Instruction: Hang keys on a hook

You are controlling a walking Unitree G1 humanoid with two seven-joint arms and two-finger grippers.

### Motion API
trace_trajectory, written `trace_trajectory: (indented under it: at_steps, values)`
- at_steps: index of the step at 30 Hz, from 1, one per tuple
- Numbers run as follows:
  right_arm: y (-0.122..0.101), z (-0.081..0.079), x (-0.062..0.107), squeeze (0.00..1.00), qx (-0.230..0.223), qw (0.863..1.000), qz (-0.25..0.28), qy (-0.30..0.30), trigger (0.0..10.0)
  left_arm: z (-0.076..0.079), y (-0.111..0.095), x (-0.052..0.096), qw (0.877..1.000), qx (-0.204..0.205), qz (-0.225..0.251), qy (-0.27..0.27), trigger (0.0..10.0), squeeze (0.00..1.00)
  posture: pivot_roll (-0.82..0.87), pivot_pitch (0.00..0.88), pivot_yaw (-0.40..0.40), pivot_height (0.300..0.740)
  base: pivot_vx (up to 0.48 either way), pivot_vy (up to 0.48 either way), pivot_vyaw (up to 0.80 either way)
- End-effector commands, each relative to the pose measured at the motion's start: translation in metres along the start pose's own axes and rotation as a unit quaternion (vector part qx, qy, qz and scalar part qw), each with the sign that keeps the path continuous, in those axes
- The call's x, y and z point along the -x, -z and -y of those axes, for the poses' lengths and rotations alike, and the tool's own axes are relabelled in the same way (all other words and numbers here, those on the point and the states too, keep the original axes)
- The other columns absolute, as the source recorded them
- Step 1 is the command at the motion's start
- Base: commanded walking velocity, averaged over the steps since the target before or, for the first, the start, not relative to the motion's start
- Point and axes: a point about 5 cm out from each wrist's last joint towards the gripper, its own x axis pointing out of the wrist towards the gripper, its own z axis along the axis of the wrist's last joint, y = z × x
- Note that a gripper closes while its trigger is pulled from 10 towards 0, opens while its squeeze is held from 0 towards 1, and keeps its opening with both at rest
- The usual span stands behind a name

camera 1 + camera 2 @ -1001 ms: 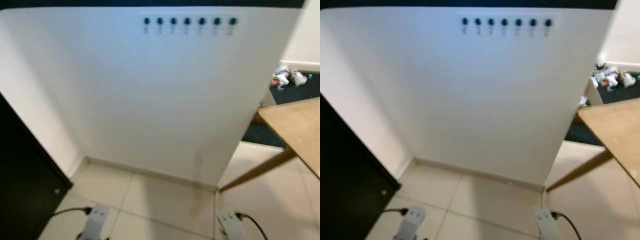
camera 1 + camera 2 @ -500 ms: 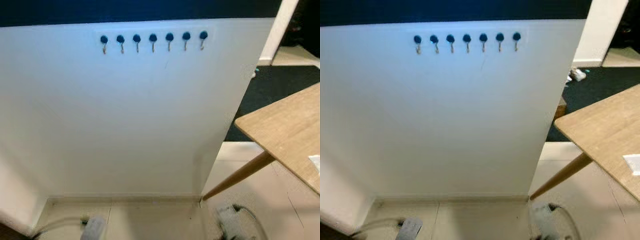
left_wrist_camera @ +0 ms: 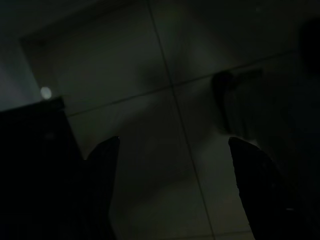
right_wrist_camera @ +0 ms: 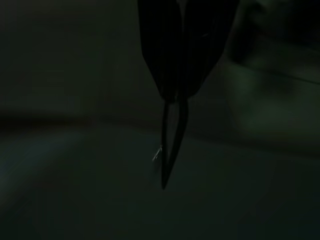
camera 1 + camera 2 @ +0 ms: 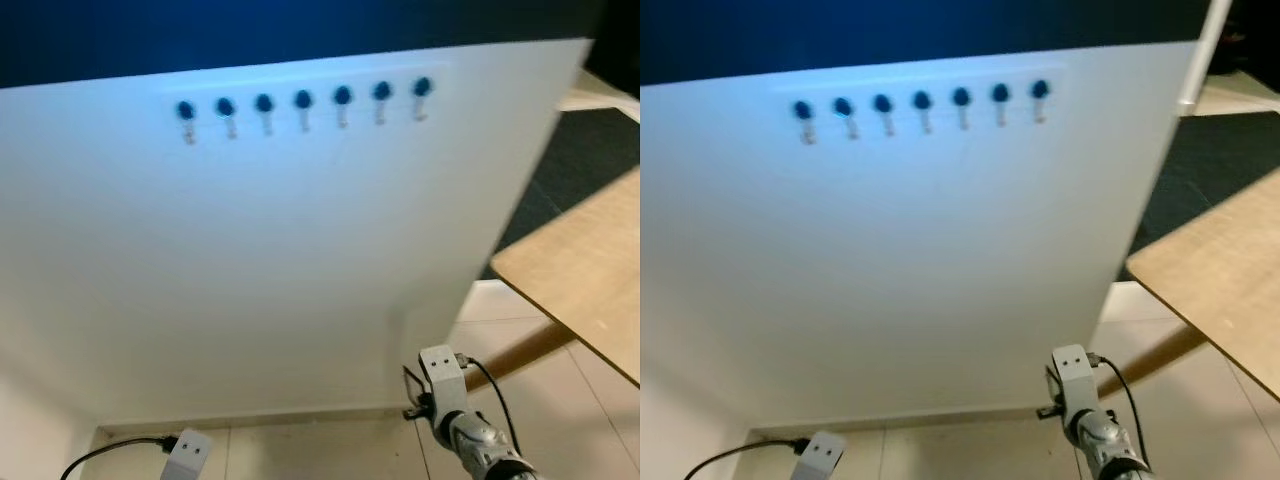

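1. Straight ahead stands a white wall panel (image 5: 300, 260). Near its top edge runs a level row of seven hooks (image 5: 303, 100), each with a dark blue round cap and a small pale hook beneath. No hook carries anything.
2. Above the panel's top edge the background is dark blue.
3. To the right, a light wooden table (image 5: 590, 270) juts in; one slanted wooden leg (image 5: 520, 345) runs down toward the panel's lower right corner. Dark carpet (image 5: 575, 160) lies behind the table.
4. Floor: pale tiles (image 5: 330, 450) with thin grout lines; a low skirting strip along the panel's base.
5. Right arm (image 5: 460, 420): silver, raised in front of the panel's lower right corner, a black cable looped at its wrist. Nothing stands between it and the hook row.
6. Right gripper (image 4: 176, 75), seen in the very dark right wrist view: fingers pressed together, pinching a thin dark loop that hangs below the fingertips, taken to be the keys (image 4: 170, 145); detail is too dim to confirm.
7. Left arm (image 5: 185, 455) hangs low at the panel's base, cable attached. Left gripper (image 3: 175, 165): fingers spread wide apart, nothing between them, dim tiled floor beyond.
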Motion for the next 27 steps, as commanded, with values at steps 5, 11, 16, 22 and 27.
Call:
trace_trajectory:
  at_steps: [5,11,16,22,27]
  values:
    - [-0.036,-0.005,-0.003,0.00,-0.045,0.990,0.088,-0.097,10.0,-0.006,-0.001,0.001,1.000,-0.006,0.001,-0.009,10.0,0.00,-0.09,0.032,0.085,0.740,0.000,0.000,0.00]
    - [-0.077,-0.008,-0.002,0.00,-0.098,0.961,0.178,-0.188,10.0,-0.006,-0.001,0.001,1.000,-0.007,0.001,-0.010,10.0,0.00,-0.11,0.040,0.094,0.740,0.000,0.000,0.00]
    - [-0.093,-0.015,0.001,0.00,-0.113,0.937,0.217,-0.249,10.0,-0.006,-0.001,0.001,1.000,-0.009,0.002,-0.009,10.0,0.00,-0.11,0.040,0.094,0.740,0.000,0.000,0.00]
    - [-0.107,-0.034,0.007,0.00,-0.093,0.895,0.240,-0.365,10.0,-0.007,-0.001,0.001,1.000,-0.010,0.002,-0.010,10.0,0.00,-0.11,0.040,0.094,0.740,0.000,0.000,0.00]
    - [-0.112,-0.048,0.015,0.00,-0.069,0.856,0.241,-0.452,10.0,-0.007,0.000,0.001,1.000,-0.008,0.002,-0.011,10.0,0.00,-0.10,0.045,0.096,0.740,0.000,0.000,0.00]
